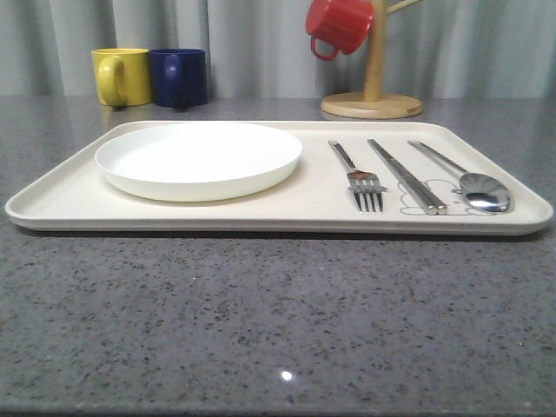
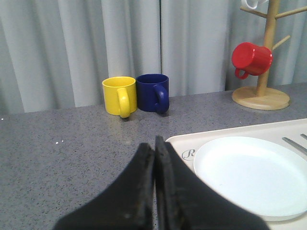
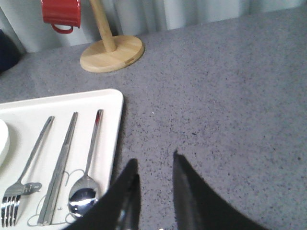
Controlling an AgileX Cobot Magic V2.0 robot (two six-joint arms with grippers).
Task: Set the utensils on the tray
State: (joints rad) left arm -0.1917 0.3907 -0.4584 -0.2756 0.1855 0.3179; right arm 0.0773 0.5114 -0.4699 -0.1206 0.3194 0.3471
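From the front we see the fork point(image 1: 366, 186), chopsticks point(image 1: 407, 178) and spoon point(image 1: 476, 184) lying side by side on the tray point(image 1: 52, 201), right of the plate point(image 1: 198, 160). At our left wrist, the left gripper point(image 2: 154, 149) has its fingers pressed together above the table point(image 2: 57, 143) beside the tray's corner. At our right wrist, the right gripper point(image 3: 153, 168) holds its fingers apart, empty, just beside the tray edge nearest the spoon.

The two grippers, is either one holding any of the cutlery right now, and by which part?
Nothing is held. The left gripper is shut on nothing, the right gripper is open over the table, and the fork, chopsticks and spoon lie on the tray.
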